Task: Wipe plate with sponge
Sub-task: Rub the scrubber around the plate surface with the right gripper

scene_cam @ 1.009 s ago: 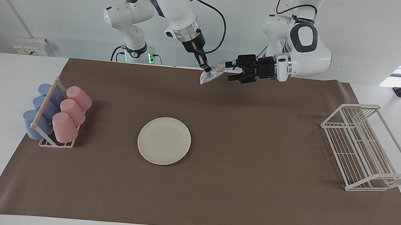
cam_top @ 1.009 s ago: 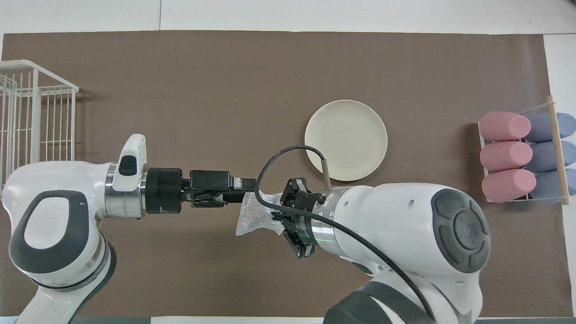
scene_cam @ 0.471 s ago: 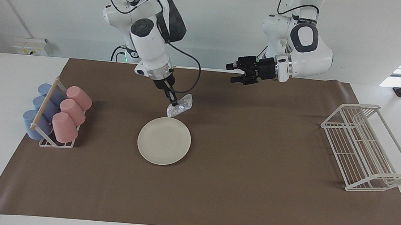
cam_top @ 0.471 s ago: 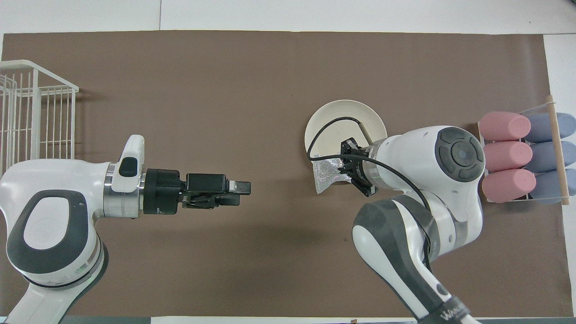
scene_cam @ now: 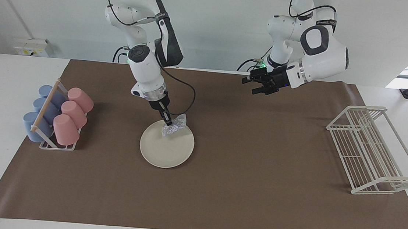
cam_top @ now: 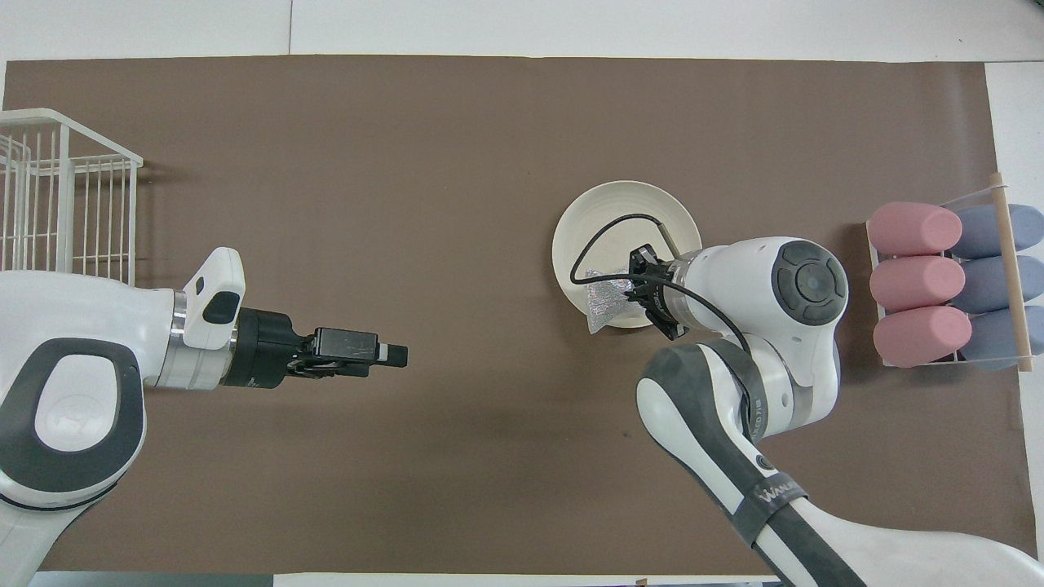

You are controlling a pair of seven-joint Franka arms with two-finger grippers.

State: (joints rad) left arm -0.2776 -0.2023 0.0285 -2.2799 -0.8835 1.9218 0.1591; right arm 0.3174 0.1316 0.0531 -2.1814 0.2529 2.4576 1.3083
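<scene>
Pinching sponge (scene_cam: pixel 173 126) over plate (scene_cam: pixel 166 151), right gripper (scene_cam: pixel 168 123) jaws; left gripper (scene_cam: pixel 253 85) jaws spread, empty

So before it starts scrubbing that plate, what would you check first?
1. Sponge held by the right end effector: ok, pinched shut on it.
2. Sponge over the plate: ok, at the edge nearest the robots.
3. Sponge pressing on the plate: cannot tell.
4. Left end effector out of the way: ok, open and still drawing back above the mat.
5. Cup rack away from the plate: ok.
</scene>
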